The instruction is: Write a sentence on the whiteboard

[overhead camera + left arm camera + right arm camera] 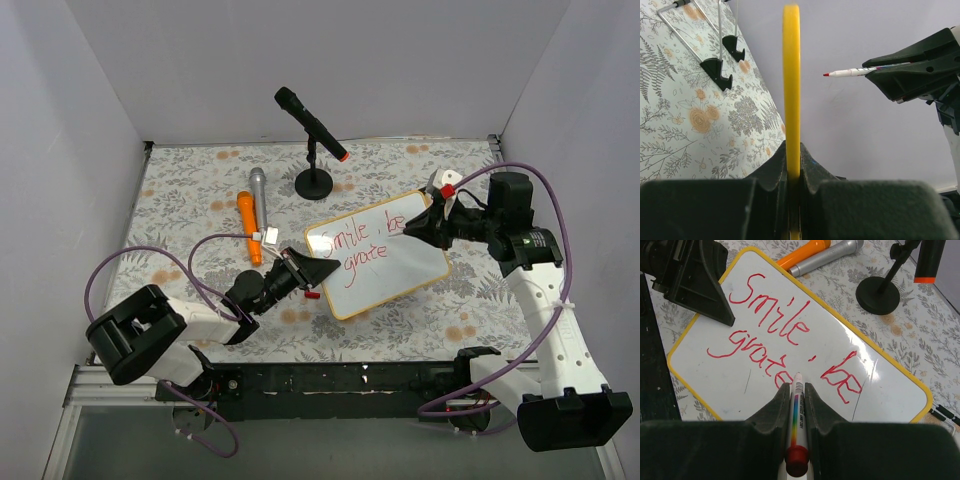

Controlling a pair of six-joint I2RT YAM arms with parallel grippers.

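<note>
1. Left hand (322, 270): clamped on whiteboard (400, 282) left rim.
2. Whiteboard: mid-table (190, 190).
3. Sentence (775, 325): red "Smile, be" over "grate" on whiteboard.
4. Marker (797, 407): tip just off whiteboard, by "grate".
5. Right hand (797, 390): pinching marker over whiteboard's right side.

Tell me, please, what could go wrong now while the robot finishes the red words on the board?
1. The left gripper pinches the board only at one rim edge. Marker pressure far from that grip may tilt it or make it slip, bending the red words.
2. The right gripper holds the marker by its thin body. Pressing down might push it back through the grip.
</note>
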